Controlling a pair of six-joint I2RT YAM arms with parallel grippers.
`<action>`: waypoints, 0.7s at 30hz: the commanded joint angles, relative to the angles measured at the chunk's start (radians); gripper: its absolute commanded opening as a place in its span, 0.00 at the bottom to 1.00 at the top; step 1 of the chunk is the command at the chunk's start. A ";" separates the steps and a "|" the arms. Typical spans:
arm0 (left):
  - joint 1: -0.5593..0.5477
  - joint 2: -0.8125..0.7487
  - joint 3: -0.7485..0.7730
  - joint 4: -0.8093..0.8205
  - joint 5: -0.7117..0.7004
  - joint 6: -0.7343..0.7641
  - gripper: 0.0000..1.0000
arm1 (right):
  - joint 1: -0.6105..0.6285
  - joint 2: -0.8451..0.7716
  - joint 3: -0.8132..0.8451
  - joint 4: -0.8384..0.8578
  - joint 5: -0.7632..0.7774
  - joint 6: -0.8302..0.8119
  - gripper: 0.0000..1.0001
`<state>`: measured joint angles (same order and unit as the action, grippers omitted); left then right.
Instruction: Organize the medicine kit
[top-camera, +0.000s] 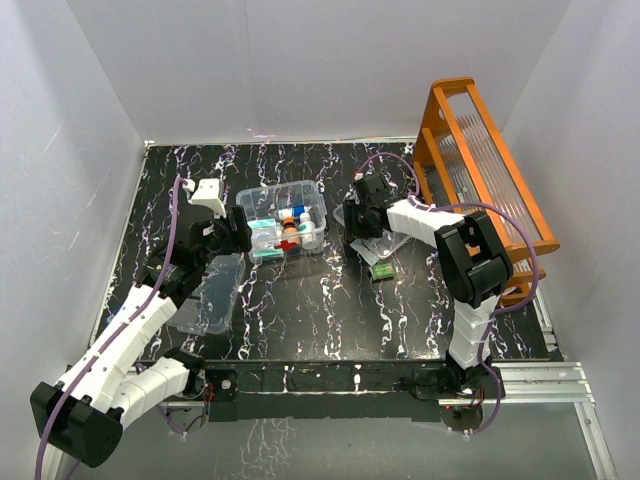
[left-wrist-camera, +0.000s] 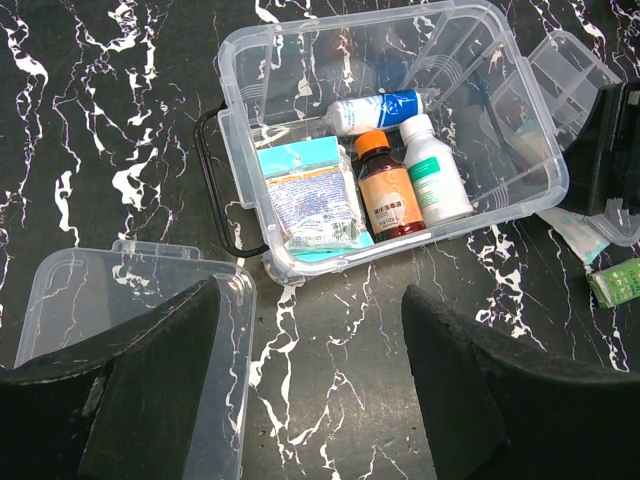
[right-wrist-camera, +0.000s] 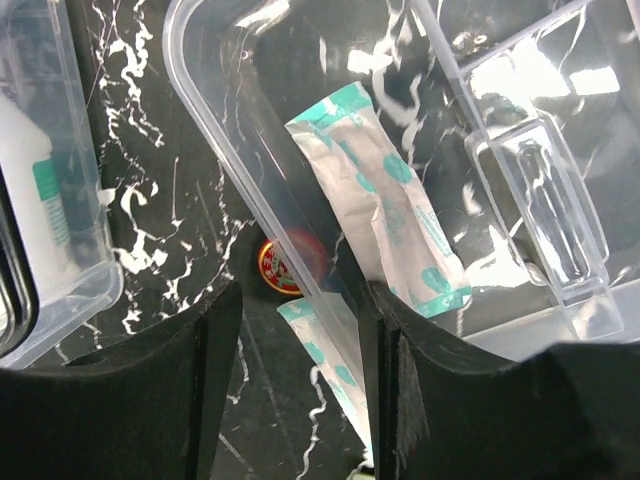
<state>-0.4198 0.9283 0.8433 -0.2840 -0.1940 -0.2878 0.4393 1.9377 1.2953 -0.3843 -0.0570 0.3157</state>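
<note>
So from the overhead camera we see the clear box (top-camera: 262, 197) of the medicine kit sitting open around the middle of the tabletop (top-camera: 330, 310), a bit toward the far edge. Its lid (top-camera: 215, 290) lies flat nearer the left edge, and the orange rack (top-camera: 490, 170) runs along the right edge.

That view is too small to sort out the contents, but the left wrist camera helps. In the box we make out a teal-and-white packet (left-wrist-camera: 310, 200), an amber bottle (left-wrist-camera: 388, 190) with an orange cap, a white bottle (left-wrist-camera: 435, 170) and a blue-and-white tube (left-wrist-camera: 375, 108). It also shows the left gripper (left-wrist-camera: 310, 330) with its fingers wide apart and nothing between them, above bare tabletop between lid and box. A small green box (left-wrist-camera: 615, 282) lies past the box's right end.

The right wrist camera gives us what neither of the others does. The divided tray (right-wrist-camera: 540, 200) holds a teal sachet (right-wrist-camera: 385, 190), and a little red tin (right-wrist-camera: 278, 265) sits under its edge. A second sachet (right-wrist-camera: 325, 350) runs between the fingers of the right gripper (right-wrist-camera: 300, 295). They're partway apart, and we honestly can't tell whether they're pinching anything.
</note>
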 joint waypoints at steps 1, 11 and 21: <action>0.006 0.000 0.017 0.019 0.008 0.003 0.72 | 0.007 -0.081 -0.048 0.010 0.032 0.162 0.48; 0.006 -0.001 0.026 0.014 0.017 0.001 0.72 | 0.016 -0.146 -0.023 -0.025 0.086 0.146 0.50; 0.006 -0.016 0.025 0.010 0.018 -0.009 0.72 | 0.113 -0.270 -0.077 -0.076 0.168 -0.071 0.45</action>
<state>-0.4198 0.9279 0.8433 -0.2848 -0.1833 -0.2886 0.4797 1.7409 1.2297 -0.4614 0.0338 0.3565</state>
